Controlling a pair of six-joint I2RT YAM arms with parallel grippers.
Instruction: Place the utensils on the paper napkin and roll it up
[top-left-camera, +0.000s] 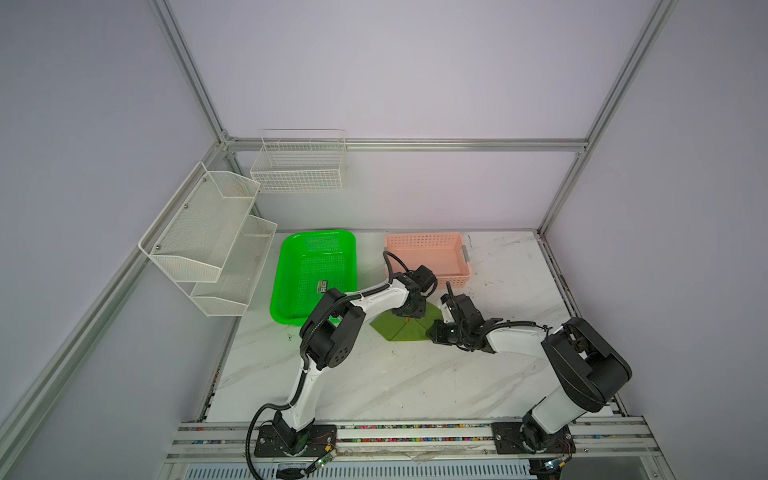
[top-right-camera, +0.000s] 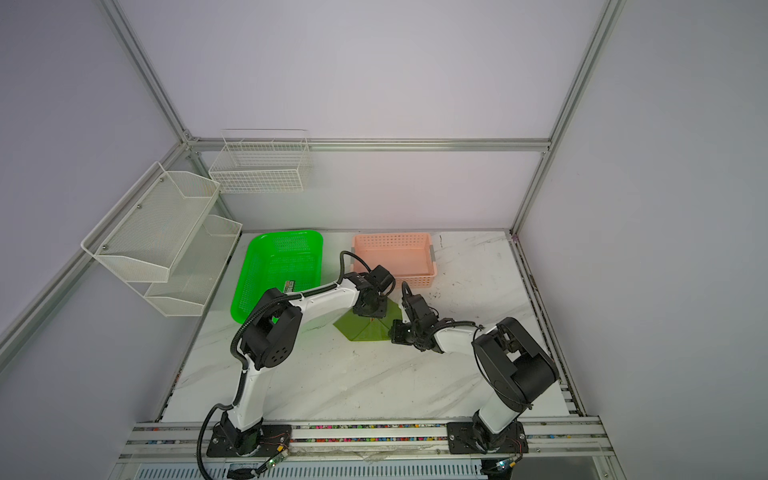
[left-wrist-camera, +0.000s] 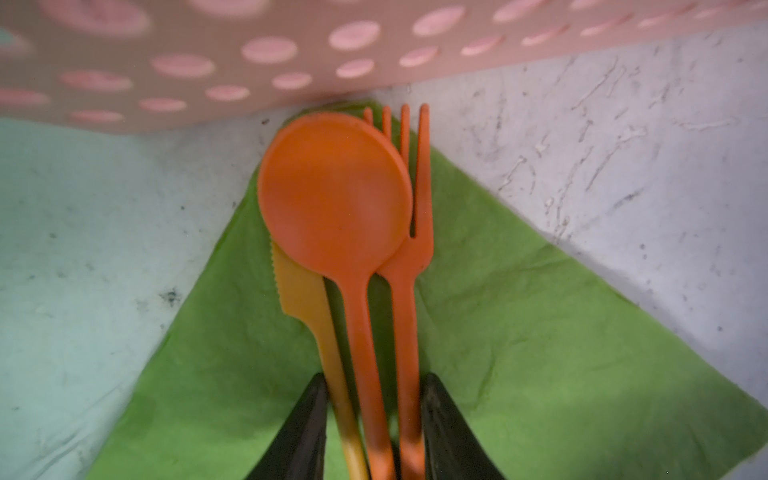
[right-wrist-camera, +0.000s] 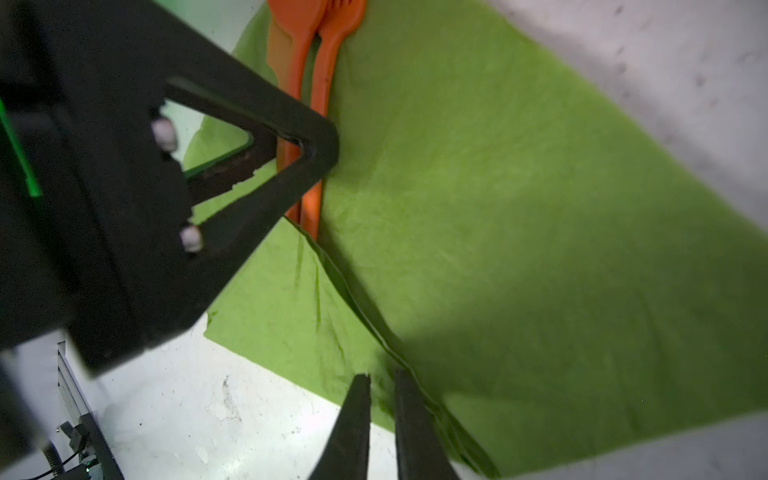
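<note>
On the table (top-left-camera: 395, 382) the paper napkin (top-left-camera: 399, 331) is spread near the middle, partly folded, one flap laid over another. At its 4 o'clock corner the right jaws are held low and drawn almost together, with only a slit left. The folded edge is met there, but whether paper is pinched cannot be told. Toward the napkin's 12 o'clock side the left jaws are pointed down and part open astride the handles of the utensils (left-wrist-camera: 357, 316). These are laid on the napkin: knife (left-wrist-camera: 299, 291), spoon (left-wrist-camera: 332, 187) and fork (left-wrist-camera: 419, 232) side by side, the spoon bowl overlapping both. Just beyond, at 1 o'clock, the pink basket (top-left-camera: 455, 280) is seen, and the green tray (top-left-camera: 320, 266) at 10 o'clock.
</note>
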